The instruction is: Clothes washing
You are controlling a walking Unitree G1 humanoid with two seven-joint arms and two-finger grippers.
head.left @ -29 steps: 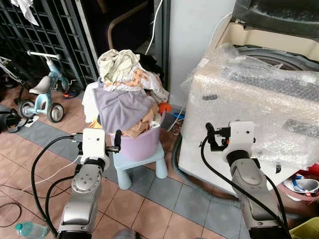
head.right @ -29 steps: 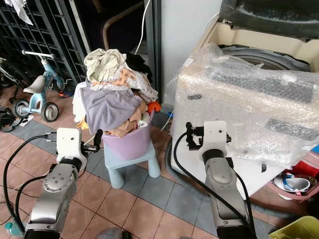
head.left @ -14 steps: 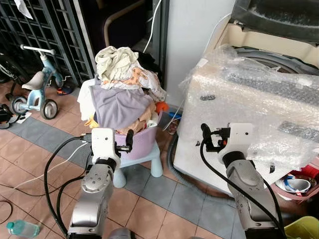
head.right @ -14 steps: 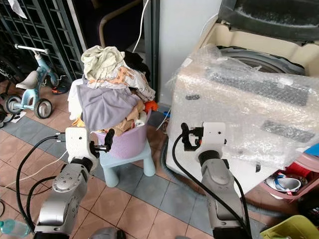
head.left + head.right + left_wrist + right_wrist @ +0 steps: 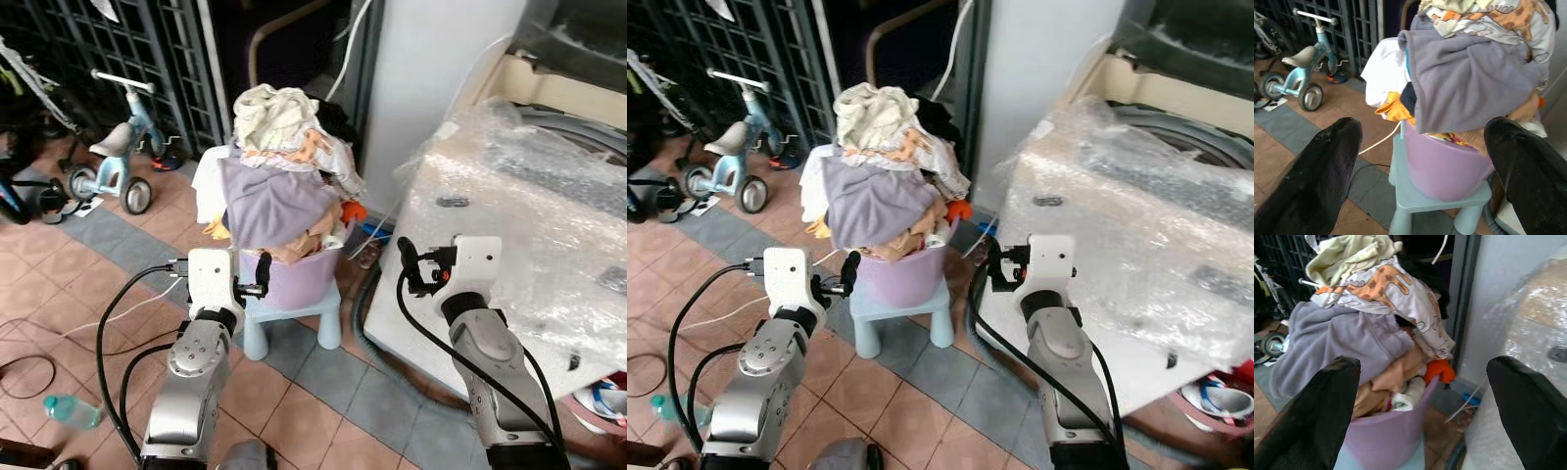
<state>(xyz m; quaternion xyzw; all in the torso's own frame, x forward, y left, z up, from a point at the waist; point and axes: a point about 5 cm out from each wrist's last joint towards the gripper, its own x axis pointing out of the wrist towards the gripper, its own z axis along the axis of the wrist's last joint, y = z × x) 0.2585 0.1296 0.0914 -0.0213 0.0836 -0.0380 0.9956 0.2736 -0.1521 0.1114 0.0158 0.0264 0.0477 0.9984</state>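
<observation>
Ahead of me a basket (image 5: 294,279) stands on a stool (image 5: 294,318), with clothes (image 5: 279,176) heaped above its rim. To my right of it stands the washing machine (image 5: 529,225), a wall (image 5: 431,69) behind between them. A tricycle (image 5: 122,162) stands to my left before a gate (image 5: 127,49). A bottle (image 5: 71,411) lies on the floor (image 5: 323,421), left of my left arm.

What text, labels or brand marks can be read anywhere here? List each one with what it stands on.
No readable text anywhere.
The patterned cloth on the laundry pile carries orange animal shapes, not letters.
The dark patches under the bubble wrap on the washing machine are too blurred to read.
The water bottle on the floor is too small to tell.
</observation>
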